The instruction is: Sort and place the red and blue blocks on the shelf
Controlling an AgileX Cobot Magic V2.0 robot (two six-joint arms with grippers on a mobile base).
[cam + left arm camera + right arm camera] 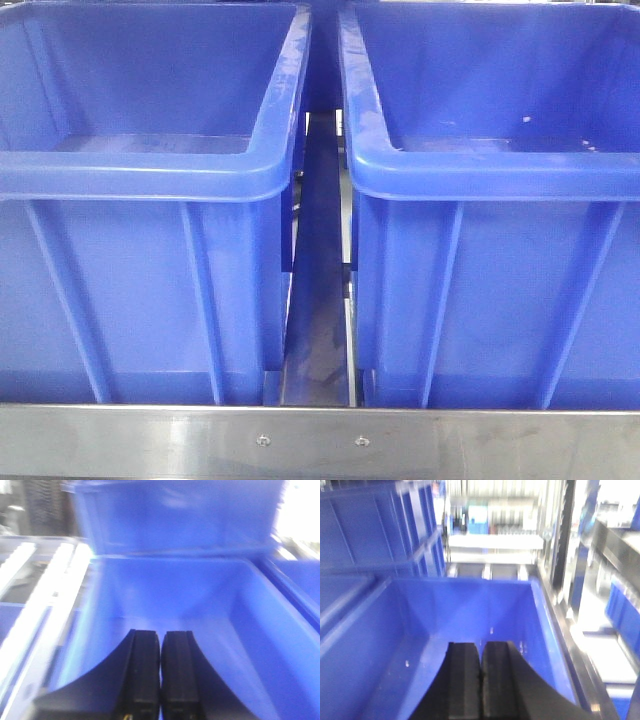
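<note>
The shelf (320,440) presents a flat stainless-steel front bar across the bottom of the front-facing view, fitted with two small screws near its centre. Two large blue plastic bins stand directly on the shelf behind this bar: the left bin (140,290) and the right bin (500,290). They sit side by side, close but apart, with a narrow gap between them. Through the gap a dark strip of the shelf deck is visible. Both bins have ribbed outer walls and rolled rims.
</note>
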